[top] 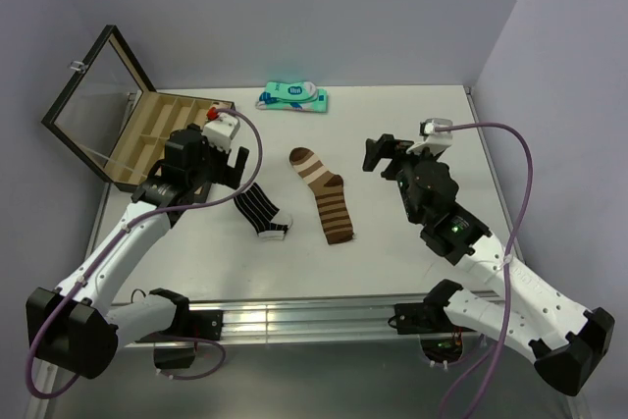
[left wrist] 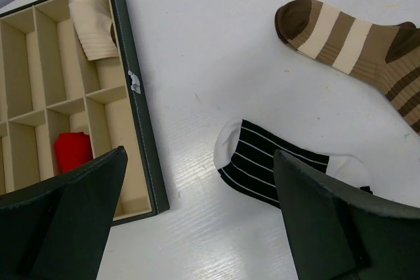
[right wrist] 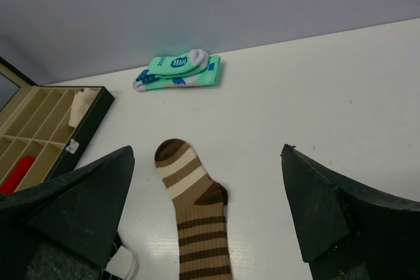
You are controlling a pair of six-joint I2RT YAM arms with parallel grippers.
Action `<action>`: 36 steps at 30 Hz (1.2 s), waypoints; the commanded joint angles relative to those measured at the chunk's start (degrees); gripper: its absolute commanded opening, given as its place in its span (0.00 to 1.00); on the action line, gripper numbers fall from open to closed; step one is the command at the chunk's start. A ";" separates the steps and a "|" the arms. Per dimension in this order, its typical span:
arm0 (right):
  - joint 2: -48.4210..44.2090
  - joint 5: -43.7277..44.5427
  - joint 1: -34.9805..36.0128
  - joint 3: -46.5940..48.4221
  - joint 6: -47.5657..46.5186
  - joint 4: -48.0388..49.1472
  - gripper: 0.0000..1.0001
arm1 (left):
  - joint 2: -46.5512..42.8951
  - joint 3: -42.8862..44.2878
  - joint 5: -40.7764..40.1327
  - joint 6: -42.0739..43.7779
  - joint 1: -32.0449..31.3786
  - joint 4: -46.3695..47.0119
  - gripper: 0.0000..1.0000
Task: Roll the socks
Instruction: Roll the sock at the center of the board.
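Top external puts us at the start: black sock [top: 261, 211] and brown sock [top: 322, 193] lie flat, apart, unrolled. Left gripper [left wrist: 200, 162] and right gripper [right wrist: 207, 155] hover above them, jaws wide, empty. Next, we reckon: descend, pinch a toe.

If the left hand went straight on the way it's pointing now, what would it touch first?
Probably the bare table top beyond the black striped sock, though depth is unclear.
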 commanded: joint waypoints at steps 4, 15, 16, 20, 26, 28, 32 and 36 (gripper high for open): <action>-2.00 1.30 0.12 -0.39 -0.65 2.02 1.00 | -0.49 -0.04 1.18 0.06 -0.05 0.20 0.99; -0.43 -3.79 0.13 0.22 -2.84 1.93 0.99 | -0.58 0.04 1.44 0.23 -0.05 0.11 0.99; 0.28 -4.84 0.21 1.36 -2.93 0.88 0.97 | -0.58 -0.04 1.61 0.32 -0.05 0.02 1.00; 5.45 -9.50 0.21 3.65 -2.85 -0.36 0.90 | -0.58 -0.48 2.58 1.02 -0.05 -0.16 0.99; 7.93 -13.03 0.30 4.18 -1.44 0.70 0.89 | 0.83 -4.87 3.12 6.46 -5.39 -1.83 0.81; 8.54 -13.03 0.30 4.27 -1.09 0.70 0.89 | 0.83 -8.73 3.72 11.36 -8.74 -1.04 0.78; 9.25 -13.55 0.30 3.66 0.05 1.40 0.89 | 1.53 -13.66 4.16 15.17 -12.08 1.69 0.75; 9.69 -13.20 0.30 2.86 1.37 1.84 0.88 | 3.73 -15.07 3.55 13.24 -17.62 4.58 0.71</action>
